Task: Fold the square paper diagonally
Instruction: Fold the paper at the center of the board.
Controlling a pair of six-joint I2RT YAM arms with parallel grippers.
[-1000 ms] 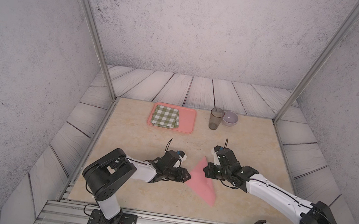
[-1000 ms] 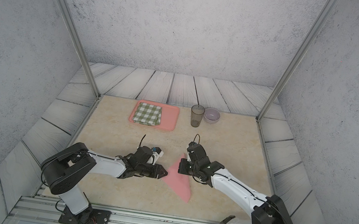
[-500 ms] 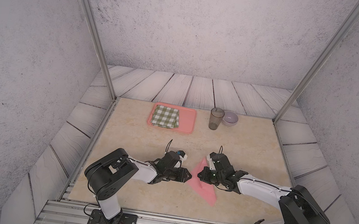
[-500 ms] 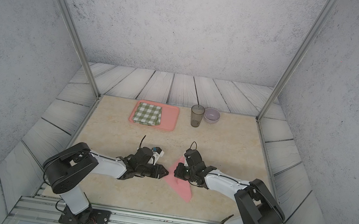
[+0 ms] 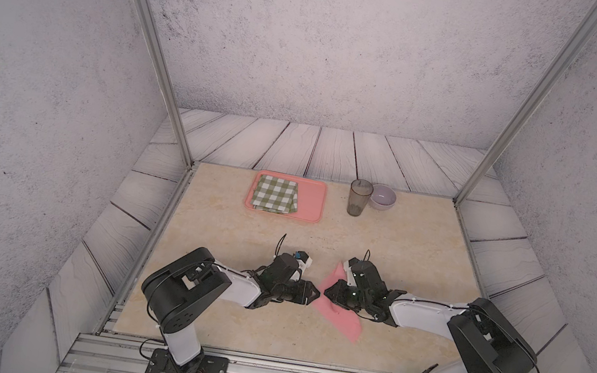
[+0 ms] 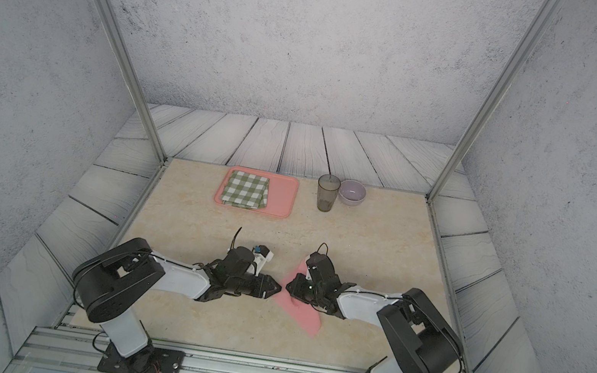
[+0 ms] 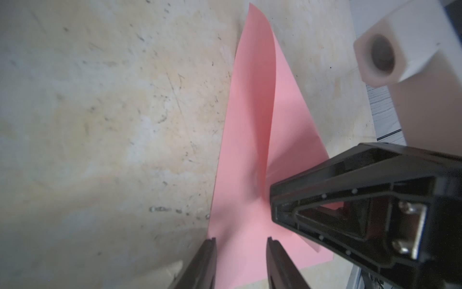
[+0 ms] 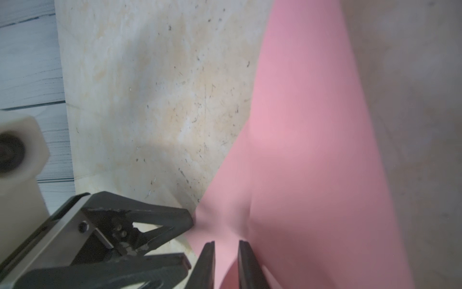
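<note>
The square paper [image 5: 343,320] [image 6: 303,316] lies on the table, a pink sheet doubled over into a long triangle. Its upper layer arches up in the left wrist view [image 7: 250,125] and does not lie flat. My left gripper [image 5: 314,294] [image 7: 240,241] is low at the paper's left edge, jaws open, with the sheet showing under the gap. My right gripper [image 5: 329,291] [image 8: 226,244] faces it from the right, tips down on the paper, jaws a narrow gap apart. The two grippers' tips nearly meet over the sheet.
At the back left stands a salmon tray [image 5: 312,201] holding a green-and-white checked cloth [image 5: 275,193]. A dark cup [image 5: 359,198] and a pale bowl [image 5: 382,197] stand at the back centre. Metal frame posts rise at the table's back corners.
My right gripper has moved left and toward the front across the paper, and its jaws have gone from shut to slightly apart. The left gripper has hardly moved.
</note>
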